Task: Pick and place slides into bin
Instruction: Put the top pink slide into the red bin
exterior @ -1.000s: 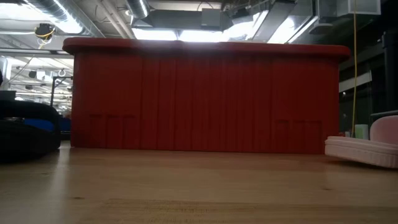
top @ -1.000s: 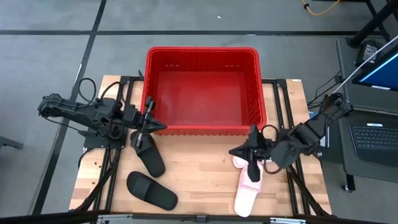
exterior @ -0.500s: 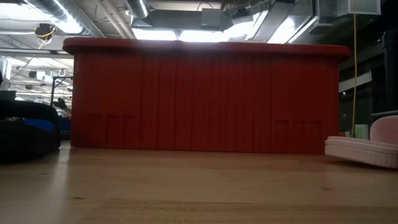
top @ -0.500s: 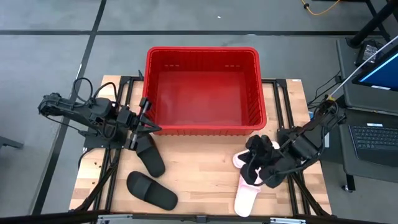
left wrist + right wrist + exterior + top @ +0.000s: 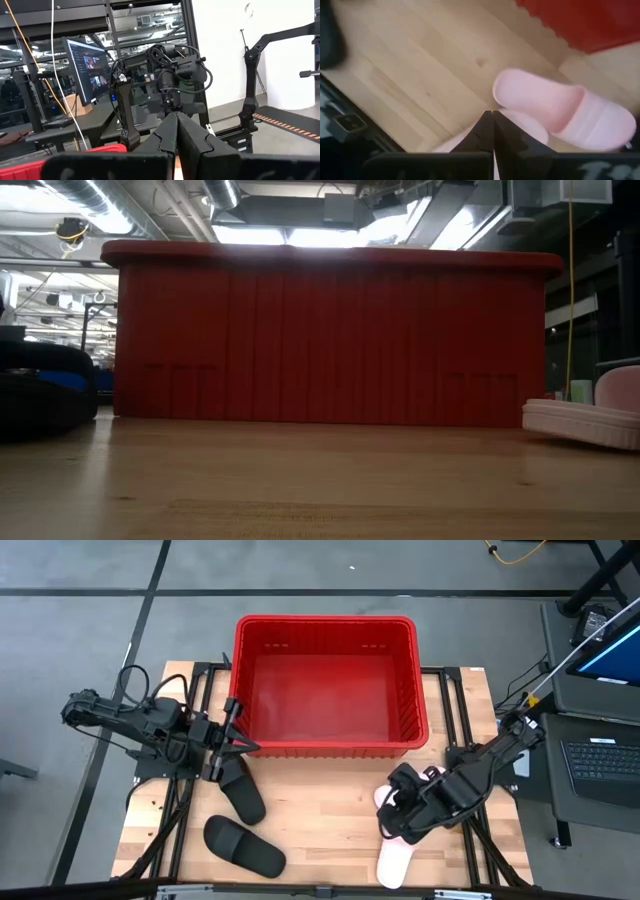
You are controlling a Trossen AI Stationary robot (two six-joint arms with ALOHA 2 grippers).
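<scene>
Right gripper (image 5: 392, 823), jaws clenched on nothing, poised directly over the pink slides (image 5: 398, 852), one running toward the red bin (image 5: 325, 629), the other crosswise; left gripper (image 5: 252, 747) clenched, beside black slides (image 5: 243, 798).

This is a robotics lab or industrial workshop. A wooden table (image 5: 330, 810) on a black metal frame stands on a grey concrete floor (image 5: 80, 630) marked with dark lines. A laptop (image 5: 605, 762) sits on a desk beside it, and a lit monitor (image 5: 90, 67) glows farther off. Exposed ducts (image 5: 300, 205) and strip lighting run overhead, a yellow cable (image 5: 515, 552) trails along the floor, and black equipment stands (image 5: 260, 65) line a white wall.
</scene>
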